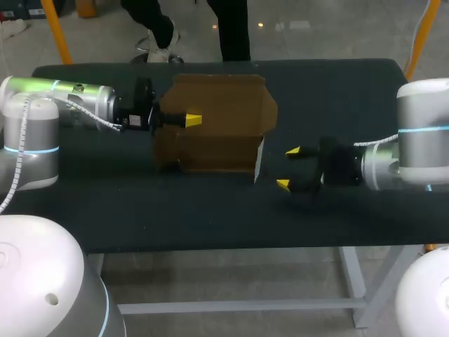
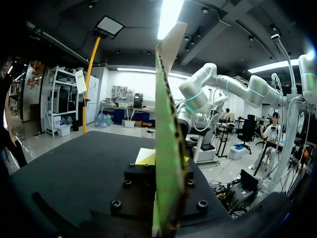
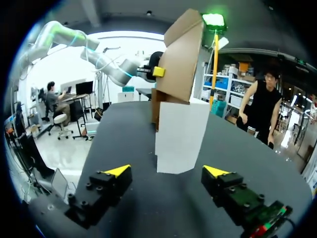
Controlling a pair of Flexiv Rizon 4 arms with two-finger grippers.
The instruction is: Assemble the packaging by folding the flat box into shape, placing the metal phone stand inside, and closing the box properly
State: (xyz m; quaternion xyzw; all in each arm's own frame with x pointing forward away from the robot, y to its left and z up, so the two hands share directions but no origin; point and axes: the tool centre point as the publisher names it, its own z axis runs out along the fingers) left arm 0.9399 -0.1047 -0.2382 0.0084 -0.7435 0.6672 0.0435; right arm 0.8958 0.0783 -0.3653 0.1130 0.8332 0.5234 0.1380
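Note:
The brown cardboard box [image 1: 214, 126] stands partly folded in the middle of the table, with a white inner flap [image 1: 258, 160] hanging at its right front corner. My left gripper [image 1: 193, 120] is shut on the left edge of the box's raised lid. In the left wrist view that lid [image 2: 166, 129] runs edge-on between the fingers of the left gripper [image 2: 166, 161]. My right gripper [image 1: 287, 168] is open just right of the box and apart from it. In the right wrist view the white flap [image 3: 181, 134] is ahead of the open right gripper [image 3: 167, 171]. No phone stand is in view.
The dark table [image 1: 210, 210] has bare surface in front of the box and to its right, around my right gripper. The table's front edge [image 1: 231, 246] runs well below both arms.

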